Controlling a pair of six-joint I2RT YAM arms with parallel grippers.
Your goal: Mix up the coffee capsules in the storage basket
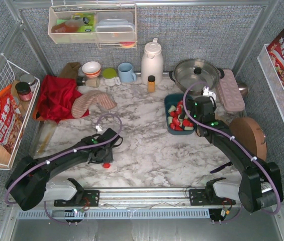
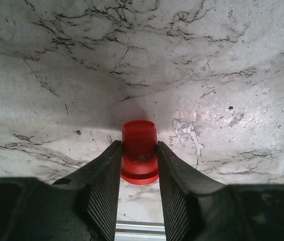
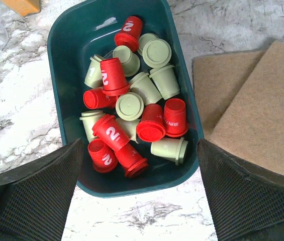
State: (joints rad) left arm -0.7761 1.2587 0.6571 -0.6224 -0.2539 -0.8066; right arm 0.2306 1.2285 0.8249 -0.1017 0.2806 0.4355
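The left hand (image 2: 138, 148) was closing on a single red capsule (image 2: 139, 150): in the left wrist view both ribbed fingers (image 2: 104, 186) stood at its sides, with the marbled table (image 2: 207, 65) behind it. From above, that hand (image 1: 105, 158) and capsule (image 1: 106, 164) sat low and left of centre, well apart from the basket (image 1: 170, 100).

The basket lay right of centre in the top view, just below a lidded pan (image 1: 197, 73) and left of a pink tray (image 1: 230, 90). The right hand (image 1: 196, 116) hung over its right side.

In the right wrist view the right hand (image 3: 139, 155) was released, its two dark fingers (image 3: 41, 196) spread wide at the bottom corners, one on each side of the basket (image 3: 61, 45) and gripping nothing. The capsules (image 3: 130, 106), red and pale green, lay jumbled over most of the basket, some upright, some tipped over, several reds showing a white 2. The upper left corner of the basket floor was bare. Two tan pads (image 3: 252, 100) lay overlapping on the table just right of the basket.
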